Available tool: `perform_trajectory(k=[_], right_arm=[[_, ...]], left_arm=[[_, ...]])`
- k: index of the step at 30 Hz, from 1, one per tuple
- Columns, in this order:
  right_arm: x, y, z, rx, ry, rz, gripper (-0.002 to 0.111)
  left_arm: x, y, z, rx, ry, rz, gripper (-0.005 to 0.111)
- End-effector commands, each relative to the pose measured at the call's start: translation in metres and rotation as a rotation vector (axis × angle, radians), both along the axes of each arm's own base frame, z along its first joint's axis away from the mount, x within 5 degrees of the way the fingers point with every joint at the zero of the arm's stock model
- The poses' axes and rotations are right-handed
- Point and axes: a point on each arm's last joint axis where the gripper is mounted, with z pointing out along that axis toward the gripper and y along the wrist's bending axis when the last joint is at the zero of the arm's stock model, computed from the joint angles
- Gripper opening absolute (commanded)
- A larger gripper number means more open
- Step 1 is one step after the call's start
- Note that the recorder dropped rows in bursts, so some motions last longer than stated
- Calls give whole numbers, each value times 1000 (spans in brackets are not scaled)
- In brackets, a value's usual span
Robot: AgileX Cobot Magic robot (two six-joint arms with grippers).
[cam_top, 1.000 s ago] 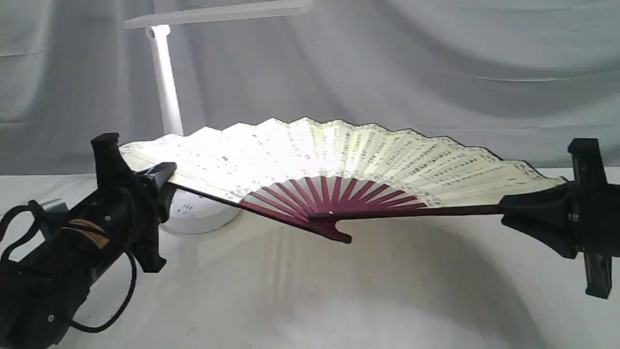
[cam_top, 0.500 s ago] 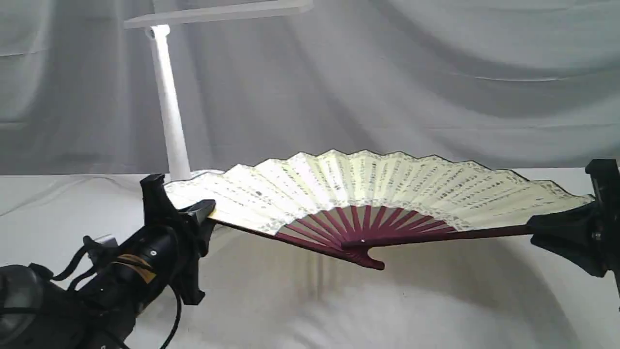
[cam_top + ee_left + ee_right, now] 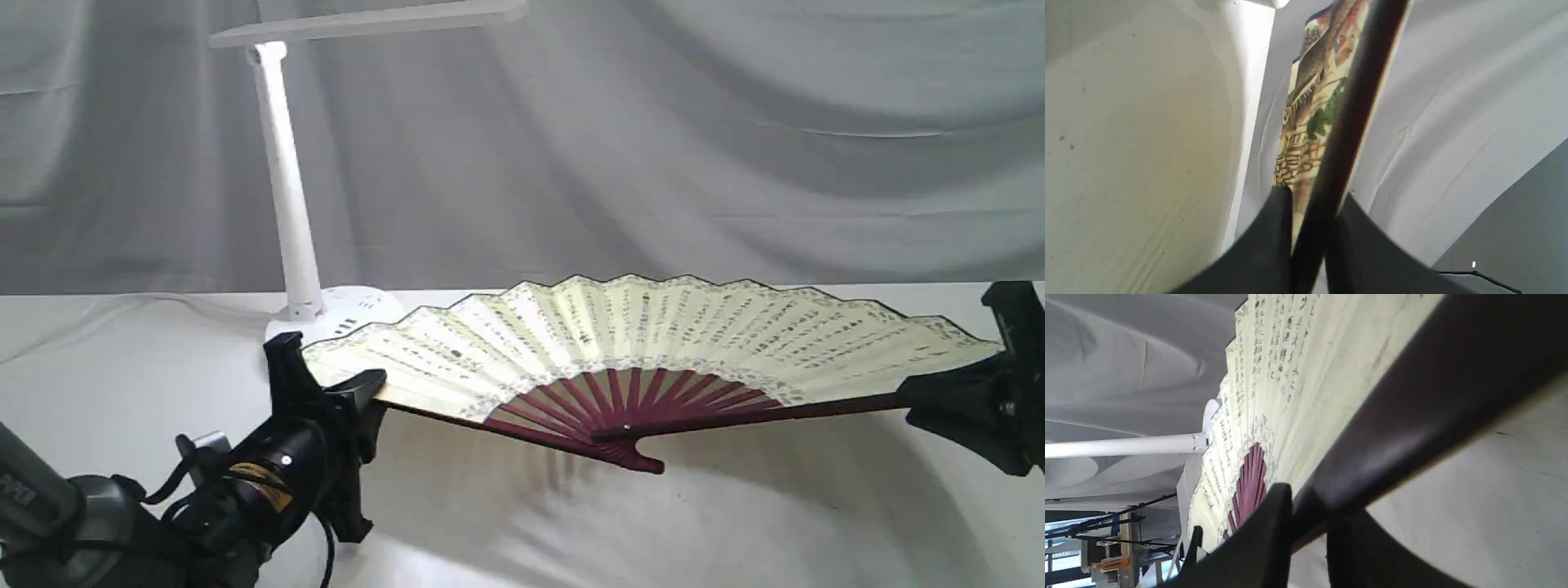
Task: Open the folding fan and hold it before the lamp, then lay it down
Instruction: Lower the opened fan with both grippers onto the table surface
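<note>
Your left gripper (image 3: 1314,196) and right gripper (image 3: 1316,502) each pinch an end rib of the folding fan (image 3: 653,335); its painted reverse shows only from the left wrist.

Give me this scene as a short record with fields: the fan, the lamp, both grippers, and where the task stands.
folding fan: spread fully open, calligraphy side facing the exterior camera, held low over the table; whether its pivot end touches the table is unclear
lamp: upright behind the fan's left end, base partly hidden by the leaf
left gripper: shut on the fan's left outer rib
right gripper: shut on the fan's right outer rib
task stage: fan opened, not yet laid down and released
</note>
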Motion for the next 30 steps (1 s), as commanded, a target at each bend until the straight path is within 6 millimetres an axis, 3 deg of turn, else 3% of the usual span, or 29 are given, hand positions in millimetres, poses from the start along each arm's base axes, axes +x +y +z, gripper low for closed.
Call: perform_trajectory(k=[1, 14, 22, 30], right_arm=[[-4, -14, -13, -182, 64, -41, 0], [-4, -23, -71, -154, 237, -47, 0], [-22, -59, -70, -128, 226, -136, 0], [-21, -62, -68, -137, 189, -154, 0]], left_arm=[[7, 2, 13, -104, -80, 69, 1], [6, -5, 13, -56, -104, 21, 1], [9, -8, 15, -9, -121, 3, 3], [21, -19, 23, 35, -150, -68, 27]])
